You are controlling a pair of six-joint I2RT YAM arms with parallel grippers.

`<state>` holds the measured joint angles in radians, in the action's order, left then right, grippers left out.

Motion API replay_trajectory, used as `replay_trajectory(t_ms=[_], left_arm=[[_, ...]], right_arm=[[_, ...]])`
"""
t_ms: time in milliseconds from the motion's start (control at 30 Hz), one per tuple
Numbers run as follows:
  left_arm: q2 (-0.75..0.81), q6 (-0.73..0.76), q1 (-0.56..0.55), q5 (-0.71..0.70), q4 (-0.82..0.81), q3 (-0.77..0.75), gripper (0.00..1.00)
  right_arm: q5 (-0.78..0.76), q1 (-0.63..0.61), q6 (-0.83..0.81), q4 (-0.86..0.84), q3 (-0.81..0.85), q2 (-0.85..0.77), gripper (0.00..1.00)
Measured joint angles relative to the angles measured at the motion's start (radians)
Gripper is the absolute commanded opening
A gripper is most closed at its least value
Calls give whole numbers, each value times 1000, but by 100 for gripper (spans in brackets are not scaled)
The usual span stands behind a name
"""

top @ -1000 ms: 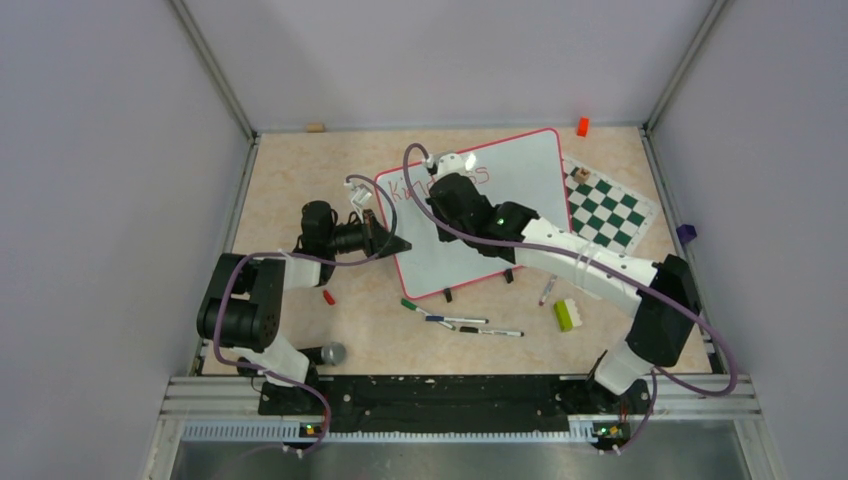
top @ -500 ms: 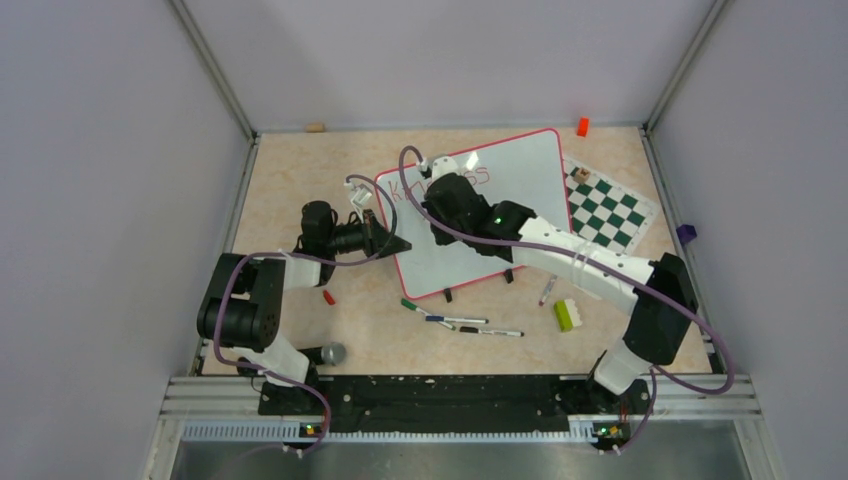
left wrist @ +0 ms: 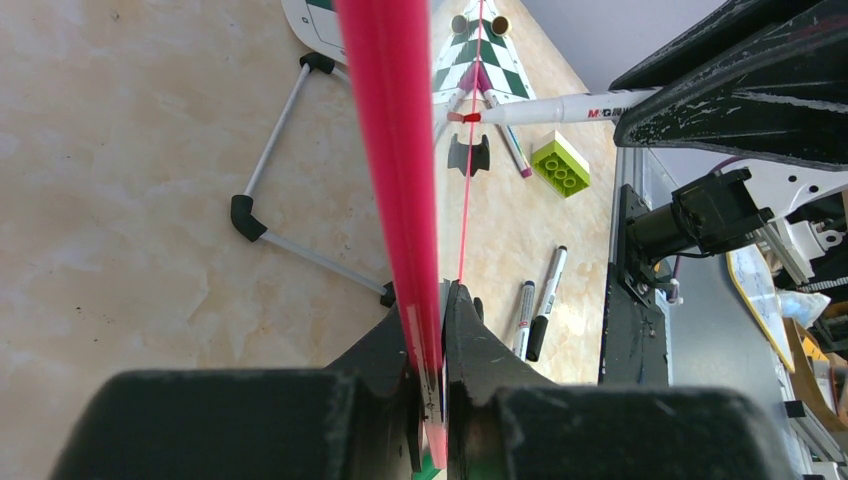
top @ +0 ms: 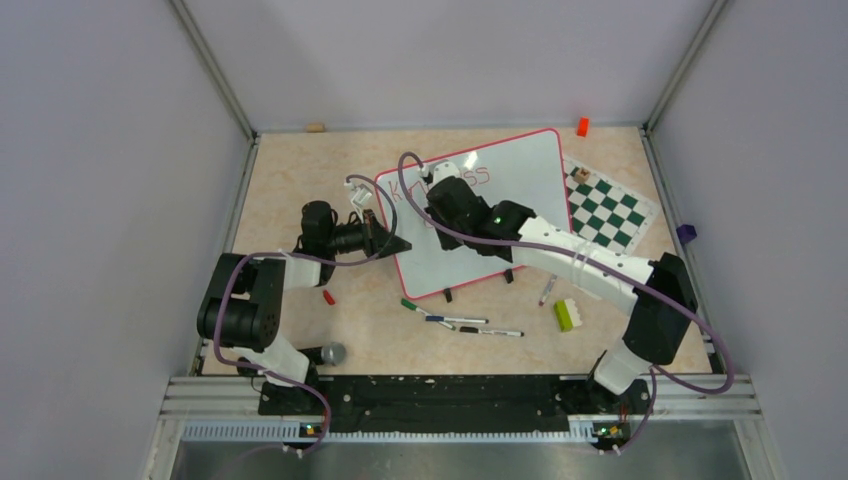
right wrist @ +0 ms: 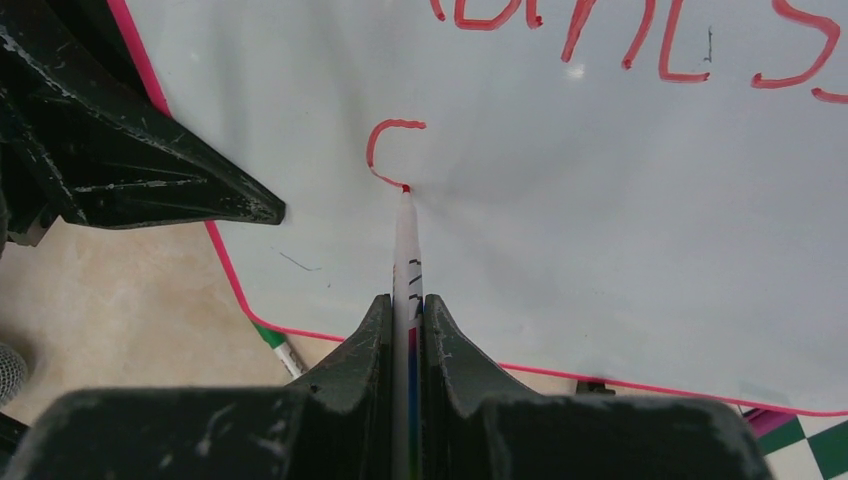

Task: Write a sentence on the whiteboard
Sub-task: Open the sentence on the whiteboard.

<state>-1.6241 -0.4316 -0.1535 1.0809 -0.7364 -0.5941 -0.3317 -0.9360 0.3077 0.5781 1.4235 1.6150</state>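
Pinching a white-barrelled marker (right wrist: 405, 255) in the right gripper (right wrist: 405, 305), with both fingers pressed tight against the barrel. Touching the marker's red tip to the whiteboard (right wrist: 620, 260), right at the lower end of a red "C". Carrying the sentence (right wrist: 640, 40) in red handwriting: a top line partly hidden under the right arm from above and cut off at the wrist view's upper edge, and the lone "C" starting a second line below its left end. Clamping the whiteboard's thin red-pink left edge in the left gripper (left wrist: 437, 320), with fingers closed flat on the frame. Propped up askew at the far middle of the table (top: 300, 180), left edge toward the left arm, right corner just beside a green-and-white chess mat (top: 610, 212). Lying loose on the table close to the whiteboard's near edge: a green-capped marker (top: 410, 304), two more markers (top: 455, 320) roughly end to end, a lime-green toy brick (top: 565, 314) and a small red cap (top: 328, 297).
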Motion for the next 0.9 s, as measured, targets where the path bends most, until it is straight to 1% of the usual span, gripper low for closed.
replay_trajectory(t_ms=[600, 900], left_arm=[[0, 0, 0, 2, -1, 0, 0], [0, 0, 0, 2, -2, 0, 0]], right_arm=[[-72, 0, -31, 10, 54, 5, 0], [-92, 10, -58, 5, 112, 5, 0]])
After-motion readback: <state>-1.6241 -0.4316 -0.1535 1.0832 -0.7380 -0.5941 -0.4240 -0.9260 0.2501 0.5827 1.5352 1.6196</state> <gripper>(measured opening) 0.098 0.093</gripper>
